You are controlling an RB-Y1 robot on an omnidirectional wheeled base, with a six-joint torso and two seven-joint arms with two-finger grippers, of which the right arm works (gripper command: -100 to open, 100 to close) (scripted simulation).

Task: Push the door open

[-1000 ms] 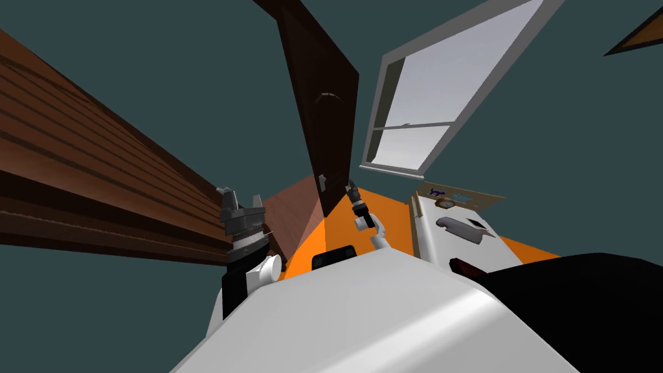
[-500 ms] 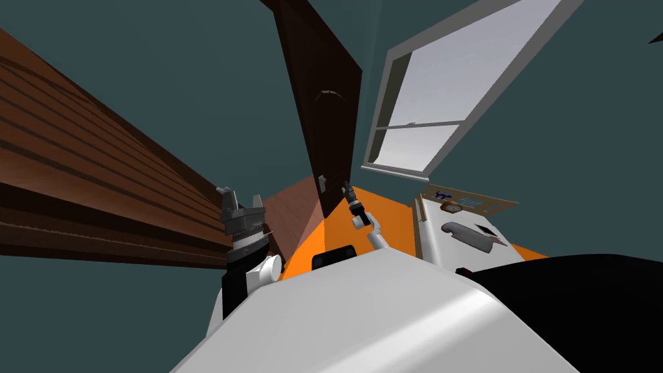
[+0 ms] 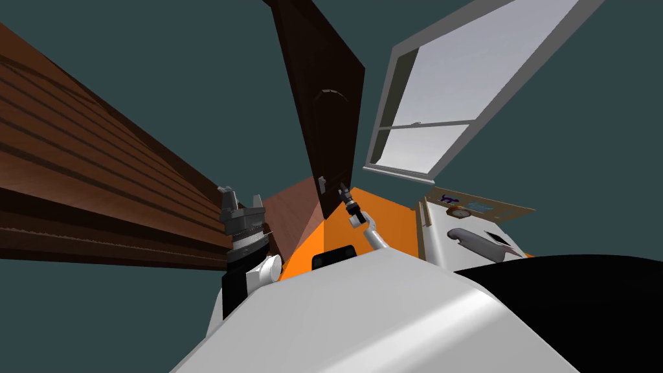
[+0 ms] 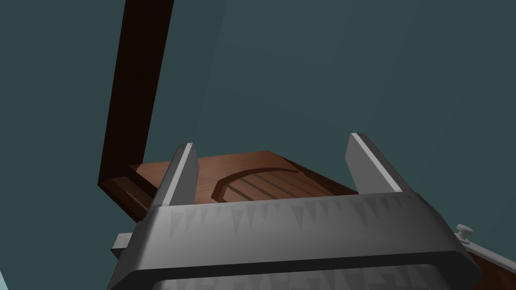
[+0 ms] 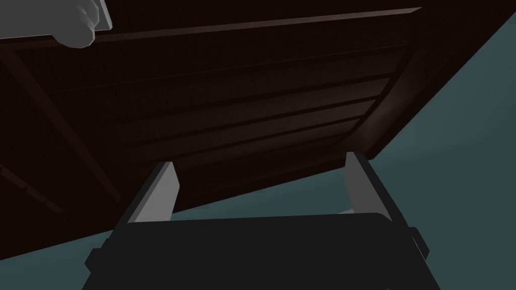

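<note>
Door dark brown, panelled, straight ahead, set at an angle to the teal wall, between a brown slatted panel on the left and a grey-framed window on the right. Orange floor at its foot. Left gripper raised beside the slatted panel, fingers spread, holding nothing. Right gripper out at the door's lower edge (contact impossible to judge), fingers spread too, door face close before them.
</note>
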